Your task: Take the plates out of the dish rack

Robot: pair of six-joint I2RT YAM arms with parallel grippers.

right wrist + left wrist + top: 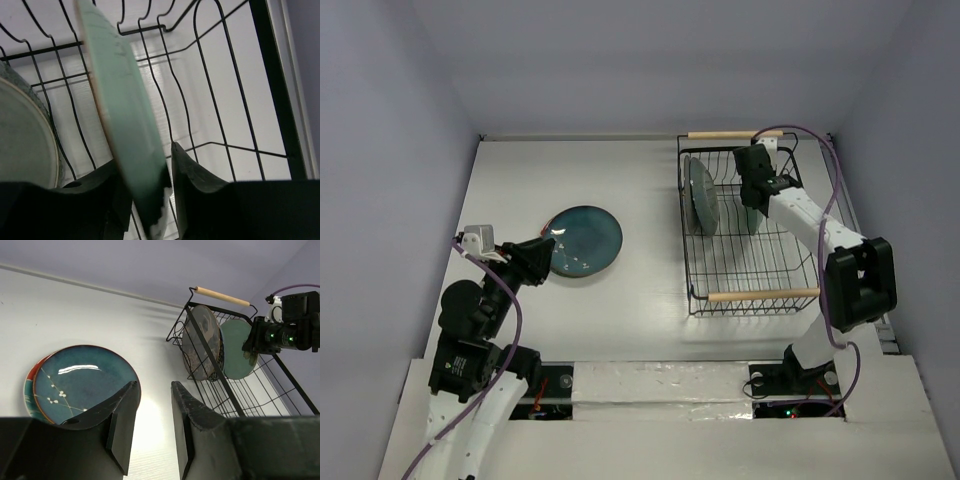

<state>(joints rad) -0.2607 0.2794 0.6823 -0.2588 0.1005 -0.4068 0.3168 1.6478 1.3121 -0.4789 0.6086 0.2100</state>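
Note:
The black wire dish rack (748, 262) stands at the right with wooden bar handles. Three plates stand upright in it: two at its left end, one of them dark brown, and a pale green one (234, 352) near the middle. My right gripper (753, 200) reaches into the rack. In the right wrist view (147, 150) its jaws stand astride the pale green plate's rim (122, 110), with a thin gap at the right finger. A dark teal plate (585, 240) lies flat on the table on top of a red plate (28, 390). My left gripper (154, 385) is open and empty just left of that stack.
White table with walls at the back and sides. The rack's right end (775, 250) holds no plates. The brown plate's grey back (22, 140) stands close to the left of my right gripper. The rack's far handle (735, 134) lies near the back wall.

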